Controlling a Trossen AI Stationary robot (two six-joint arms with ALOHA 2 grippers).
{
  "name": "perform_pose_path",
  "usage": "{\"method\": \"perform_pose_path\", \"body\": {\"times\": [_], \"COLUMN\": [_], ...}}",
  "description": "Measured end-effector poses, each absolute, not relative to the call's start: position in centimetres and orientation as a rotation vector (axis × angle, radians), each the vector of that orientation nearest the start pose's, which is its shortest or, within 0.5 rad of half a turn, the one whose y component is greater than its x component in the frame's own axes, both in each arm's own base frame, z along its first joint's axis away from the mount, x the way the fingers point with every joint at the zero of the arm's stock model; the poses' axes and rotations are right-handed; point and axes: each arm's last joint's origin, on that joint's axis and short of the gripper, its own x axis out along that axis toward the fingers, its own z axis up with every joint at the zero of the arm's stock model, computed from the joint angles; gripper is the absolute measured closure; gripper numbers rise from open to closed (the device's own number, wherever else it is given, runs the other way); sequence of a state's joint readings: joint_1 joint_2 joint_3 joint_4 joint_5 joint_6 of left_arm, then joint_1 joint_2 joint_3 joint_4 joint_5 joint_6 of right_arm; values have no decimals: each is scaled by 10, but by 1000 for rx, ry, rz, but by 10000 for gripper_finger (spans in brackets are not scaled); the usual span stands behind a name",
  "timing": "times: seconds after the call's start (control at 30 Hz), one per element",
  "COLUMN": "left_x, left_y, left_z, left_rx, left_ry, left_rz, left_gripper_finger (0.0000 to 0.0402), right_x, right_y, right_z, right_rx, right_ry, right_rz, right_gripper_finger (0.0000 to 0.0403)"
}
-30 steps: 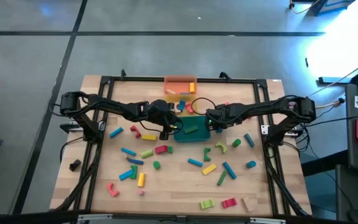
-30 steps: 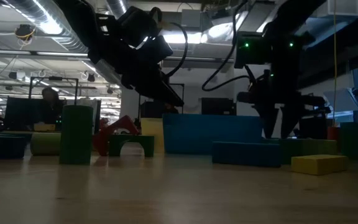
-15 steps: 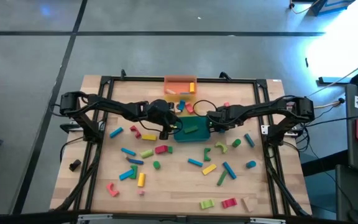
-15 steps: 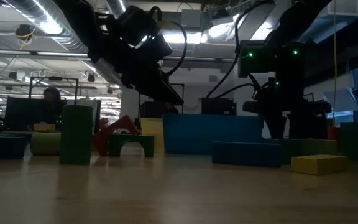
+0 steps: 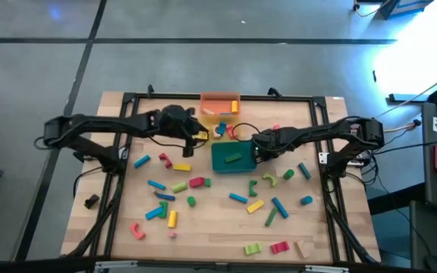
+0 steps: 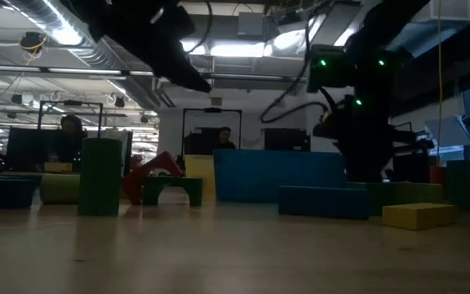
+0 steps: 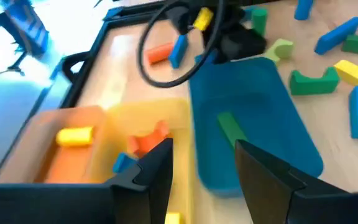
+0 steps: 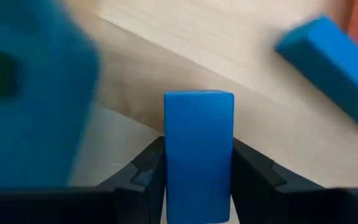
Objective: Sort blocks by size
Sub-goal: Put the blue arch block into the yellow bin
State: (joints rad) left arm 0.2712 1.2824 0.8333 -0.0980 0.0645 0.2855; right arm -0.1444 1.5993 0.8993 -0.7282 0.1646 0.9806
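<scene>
1. The right gripper [image 8: 197,171] is clenched on a blue block [image 8: 198,149], low at the table, just beside the teal tray [image 5: 234,158] on its right edge.
2. That block's long axis runs out along the fingers; the tray lies to one side of it, holding a green bar [image 7: 230,129].
3. The left gripper [image 7: 201,165] hangs released near the orange and yellow trays [image 7: 79,158], empty as far as I can tell.
4. Loose blocks [image 5: 174,186] scatter the wooden table [image 5: 211,227]; an office with seated people lies beyond.
</scene>
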Motion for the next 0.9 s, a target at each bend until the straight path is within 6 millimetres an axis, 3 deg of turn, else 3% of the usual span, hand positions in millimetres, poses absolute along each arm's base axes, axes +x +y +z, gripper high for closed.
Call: {"method": "perform_pose_path", "body": {"times": [0.13,0.3,0.5,0.7,0.9], "left_x": [246,228,218,214,205], "left_y": [74,75,76,76,72], "left_z": [264,270,271,268,258], "left_rx": [140,71,-10,-66,-177], "left_ry": [599,642,671,715,838], "left_rz": [178,233,275,291,319], "left_gripper_finger": [247,247,247,247,247], "right_x": [271,273,289,323,351], "right_y": [-44,-48,-54,-58,-64], "right_z": [182,217,251,265,266], "right_rx": [692,529,322,128,-77], "right_ry": [1238,1302,1197,969,810], "right_rz": [-872,-922,-892,-600,-477], "right_gripper_finger": [267,266,263,262,261]}}
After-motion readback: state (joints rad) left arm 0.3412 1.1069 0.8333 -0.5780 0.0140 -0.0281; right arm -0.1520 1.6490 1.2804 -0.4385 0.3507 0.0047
